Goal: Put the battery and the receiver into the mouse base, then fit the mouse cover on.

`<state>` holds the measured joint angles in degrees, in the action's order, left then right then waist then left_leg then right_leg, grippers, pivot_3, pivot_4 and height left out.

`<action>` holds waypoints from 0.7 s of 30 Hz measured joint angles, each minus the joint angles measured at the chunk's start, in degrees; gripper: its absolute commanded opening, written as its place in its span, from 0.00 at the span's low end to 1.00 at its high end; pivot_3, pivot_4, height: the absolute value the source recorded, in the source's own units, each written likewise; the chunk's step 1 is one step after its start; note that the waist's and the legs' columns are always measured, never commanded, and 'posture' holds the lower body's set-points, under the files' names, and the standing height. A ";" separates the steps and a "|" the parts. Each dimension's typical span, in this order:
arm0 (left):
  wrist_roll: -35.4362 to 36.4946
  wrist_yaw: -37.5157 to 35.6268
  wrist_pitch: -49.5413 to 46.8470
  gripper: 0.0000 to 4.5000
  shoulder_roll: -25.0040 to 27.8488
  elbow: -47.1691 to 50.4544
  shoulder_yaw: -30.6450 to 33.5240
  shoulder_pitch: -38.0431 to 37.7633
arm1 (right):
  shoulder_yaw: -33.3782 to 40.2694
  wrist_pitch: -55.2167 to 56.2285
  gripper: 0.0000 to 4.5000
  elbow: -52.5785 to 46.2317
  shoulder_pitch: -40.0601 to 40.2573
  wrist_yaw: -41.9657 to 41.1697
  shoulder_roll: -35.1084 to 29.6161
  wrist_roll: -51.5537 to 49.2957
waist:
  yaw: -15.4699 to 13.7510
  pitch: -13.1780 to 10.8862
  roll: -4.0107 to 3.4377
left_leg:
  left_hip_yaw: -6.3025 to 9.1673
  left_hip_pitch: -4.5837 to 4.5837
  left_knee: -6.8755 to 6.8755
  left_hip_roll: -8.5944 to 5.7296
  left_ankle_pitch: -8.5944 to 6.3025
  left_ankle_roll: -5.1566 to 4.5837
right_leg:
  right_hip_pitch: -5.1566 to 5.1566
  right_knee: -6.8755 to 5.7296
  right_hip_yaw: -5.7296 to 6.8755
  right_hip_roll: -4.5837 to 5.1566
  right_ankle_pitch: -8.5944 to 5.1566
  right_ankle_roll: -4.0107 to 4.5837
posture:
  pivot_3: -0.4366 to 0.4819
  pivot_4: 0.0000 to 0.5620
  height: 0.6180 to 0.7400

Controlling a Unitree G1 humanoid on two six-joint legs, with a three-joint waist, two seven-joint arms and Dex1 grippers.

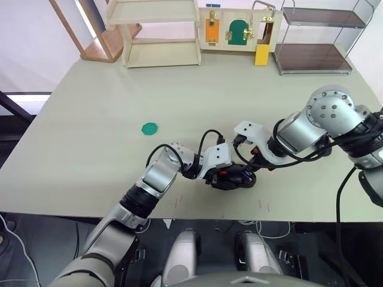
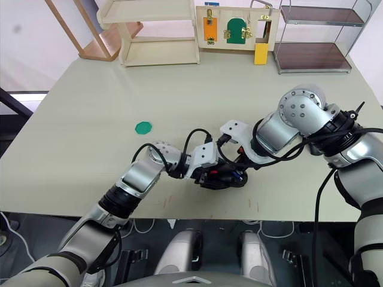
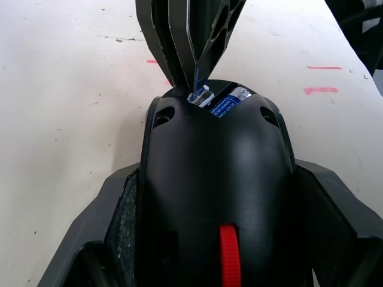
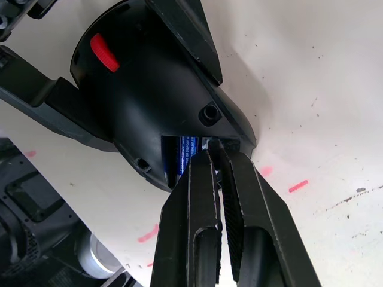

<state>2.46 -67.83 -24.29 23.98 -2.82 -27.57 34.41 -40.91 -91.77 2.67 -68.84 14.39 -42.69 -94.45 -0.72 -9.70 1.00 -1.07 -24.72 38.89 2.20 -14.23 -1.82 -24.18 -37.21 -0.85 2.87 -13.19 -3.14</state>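
Black mouse base (image 3: 218, 197) clamped in left gripper (image 3: 215, 239); battery (image 3: 226, 103) seated; right gripper (image 4: 216, 156), fingers nearly closed, pinches receiver (image 3: 199, 95) at base's 12 o'clock slot.

You have one mouse base (image 3: 215, 197) on the table (image 1: 90, 131), and one red scroll wheel (image 3: 227, 257) on it. One blue battery (image 3: 230, 103) sits in its hollow, and one small receiver (image 3: 199, 95) is pinched at the hollow's edge. Count two tools: the left tool (image 3: 209, 239), clamped on the mouse base, and the right tool (image 4: 216, 156), its fingers pressed together on the receiver. One flat green disc (image 1: 149, 128) lies apart on the table. At the far edge you see one wooden shelf unit (image 1: 160, 33), one latch board (image 1: 236, 27) and one metal-framed rack (image 1: 320, 36). Several red marks (image 3: 320, 91) dot the table; the exact number is unclear.
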 measured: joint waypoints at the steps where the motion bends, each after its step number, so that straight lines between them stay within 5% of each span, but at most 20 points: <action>1: 0.00 -0.01 -0.01 0.65 0.00 0.00 0.00 0.00 | 0.19 0.00 0.00 -0.19 0.15 0.01 -0.10 0.00 | 0.00 0.00 0.00 | 0.00 0.00 0.00 0.00 0.00 0.00 | 0.00 0.00 0.00 0.00 0.00 0.00 | 0.48 0.27 1.00; 21: 0.02 -0.13 -0.35 0.65 0.13 0.15 0.01 0.05 | 4.55 -0.04 0.00 -6.90 4.40 -0.30 -2.33 2.56 | 0.06 0.01 0.01 | 0.00 0.01 0.00 0.00 0.00 0.00 | 0.00 0.02 0.00 -0.02 0.00 0.00 | 0.48 0.27 1.00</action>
<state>2.48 -67.96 -24.65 24.10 -2.68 -27.56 34.46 -36.36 -91.81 -4.23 -64.44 14.09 -45.03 -91.89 -0.66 -9.68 1.00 -1.07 -24.71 38.89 2.20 -14.23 -1.82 -24.18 -37.19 -0.84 2.85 -13.19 -3.13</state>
